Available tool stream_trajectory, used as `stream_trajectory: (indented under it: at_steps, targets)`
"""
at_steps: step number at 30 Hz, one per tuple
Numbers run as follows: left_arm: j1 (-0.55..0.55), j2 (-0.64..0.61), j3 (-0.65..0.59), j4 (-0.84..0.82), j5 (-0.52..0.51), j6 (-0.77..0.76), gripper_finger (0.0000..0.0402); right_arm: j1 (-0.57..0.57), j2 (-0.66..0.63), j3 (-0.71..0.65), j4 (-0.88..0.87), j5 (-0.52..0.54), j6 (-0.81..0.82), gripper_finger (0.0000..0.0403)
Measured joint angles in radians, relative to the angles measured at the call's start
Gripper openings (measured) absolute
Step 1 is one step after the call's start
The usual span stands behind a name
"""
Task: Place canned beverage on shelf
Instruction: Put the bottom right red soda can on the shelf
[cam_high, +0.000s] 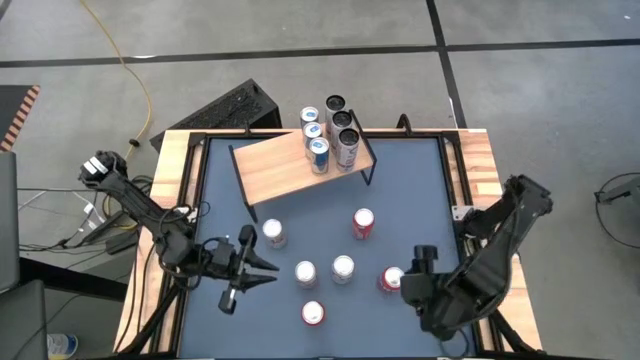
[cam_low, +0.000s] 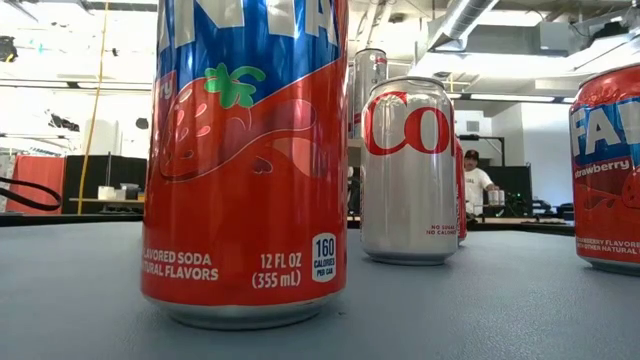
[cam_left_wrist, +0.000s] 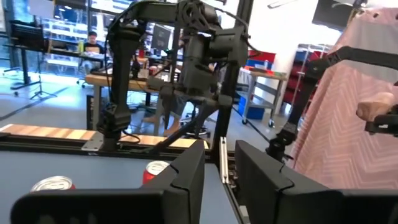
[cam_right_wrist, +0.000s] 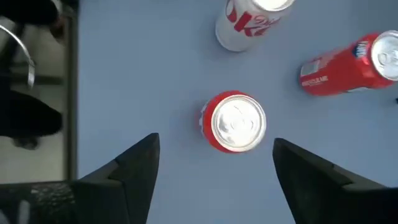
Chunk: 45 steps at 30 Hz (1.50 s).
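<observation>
The shelf (cam_high: 290, 168), a light wooden board on thin black legs, stands at the table's far middle, with several cans (cam_high: 330, 135) upright at its right end. Several loose cans stand on the blue mat. My right gripper (cam_right_wrist: 214, 162) hangs open, pointing down, above one of them, an upright red can (cam_right_wrist: 233, 122) at the near right (cam_high: 391, 279); its fingers stand apart on either side and clear of it. My left gripper (cam_left_wrist: 221, 180) is over the near left of the mat (cam_high: 268, 267), pointing level toward the table's right, open by a narrow gap with nothing in it.
Silver cans (cam_high: 273, 232) (cam_high: 305, 272) (cam_high: 342, 268) and red cans (cam_high: 363, 223) (cam_high: 313, 313) stand between the arms. The low view is filled by a red strawberry soda can (cam_low: 245, 160) and a silver cola can (cam_low: 408, 170). A big black box lies on the floor beyond the table's far left edge.
</observation>
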Motion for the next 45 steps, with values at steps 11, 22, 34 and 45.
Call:
stream_trajectory:
  at_steps: [11,22,34,45]
  targets:
    - [0.000,0.005,0.000,0.008,0.005,-0.036,0.0109,-0.189,0.130,0.000,-0.009,-0.077,0.008,0.0310]
    - [0.028,0.005,0.000,-0.005,-0.009,-0.061,0.0111,-0.178,0.101,0.000,-0.026,-0.087,0.205,0.0310]
    - [0.067,0.005,0.000,0.002,0.009,-0.060,0.0111,0.180,0.094,-0.193,0.005,0.306,0.790,0.0310]
    - [0.067,0.037,0.000,0.027,0.085,0.095,0.0117,0.308,0.097,-0.488,0.218,0.418,1.104,0.0317]
